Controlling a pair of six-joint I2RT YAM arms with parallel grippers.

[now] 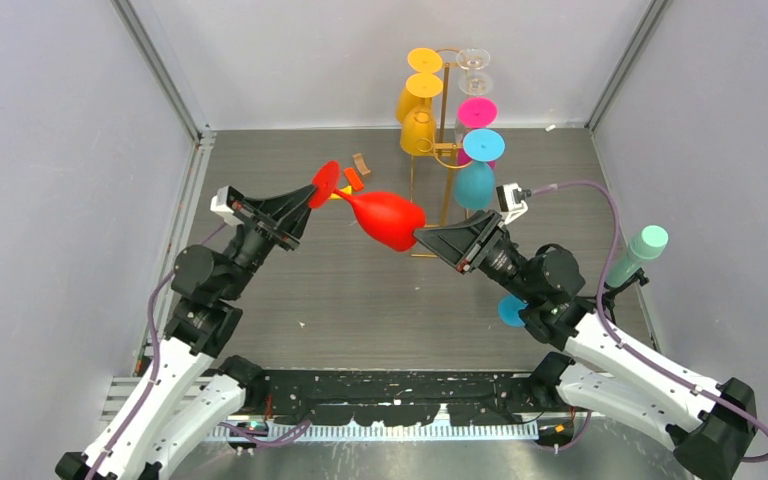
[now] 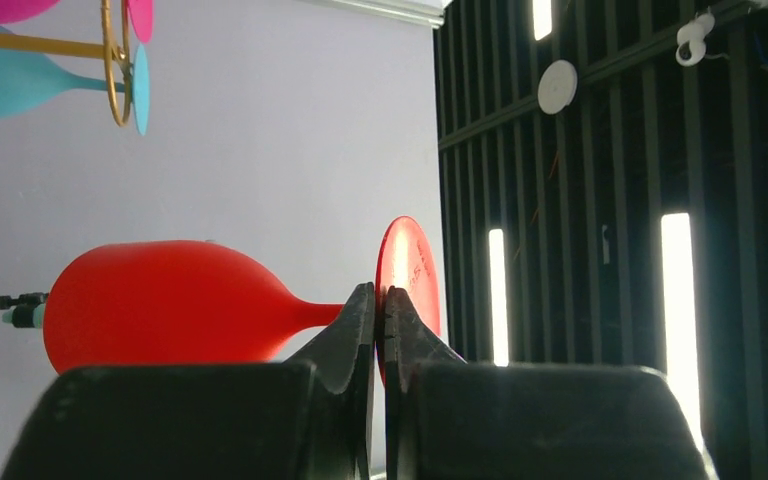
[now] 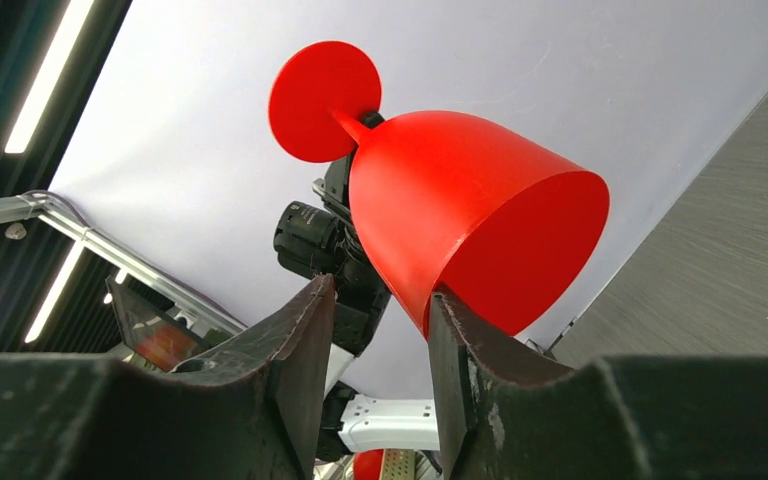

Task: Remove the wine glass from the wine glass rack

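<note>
The red wine glass is off the wine glass rack and hangs on its side above the table, just in front of the rack's base, foot toward the left arm and open bowl toward the right arm. The rack stands at the back of the table with two yellow glasses, a clear glass, a pink glass and a teal glass hanging on its hooks.

The left gripper is clenched on the red glass's foot, its fingers almost meeting. The right gripper is at the bowl's rim. From the right wrist its jaws stand apart, with the lower edge of the rim in the gap, close against one finger.

Beside the right arm stands a mint-green cylinder.
</note>
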